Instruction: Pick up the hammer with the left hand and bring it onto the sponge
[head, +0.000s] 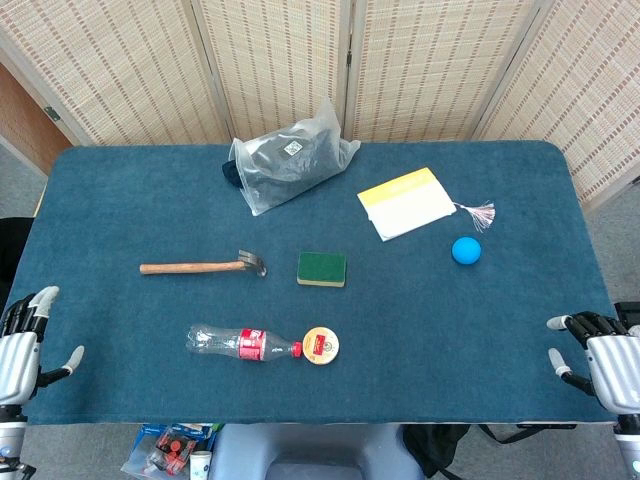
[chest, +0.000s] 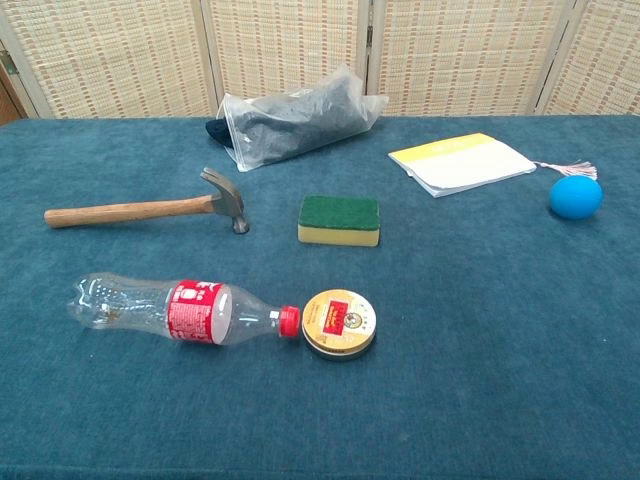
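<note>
A hammer (head: 203, 266) (chest: 150, 208) with a wooden handle and a metal head lies flat on the blue table, handle pointing left. Just right of its head sits a green-topped yellow sponge (head: 321, 268) (chest: 339, 219), a small gap apart from it. My left hand (head: 22, 345) hovers at the table's near left edge, fingers spread and holding nothing, well away from the hammer. At the near right edge my right hand (head: 598, 356) is likewise open and empty. Neither hand shows in the chest view.
An empty plastic bottle (chest: 185, 309) with a red label lies in front of the hammer, its cap against a round tin (chest: 339, 322). A clear bag of dark items (head: 290, 158) sits at the back. A yellow-white notebook (head: 407, 202) and a blue ball (head: 466, 250) lie to the right.
</note>
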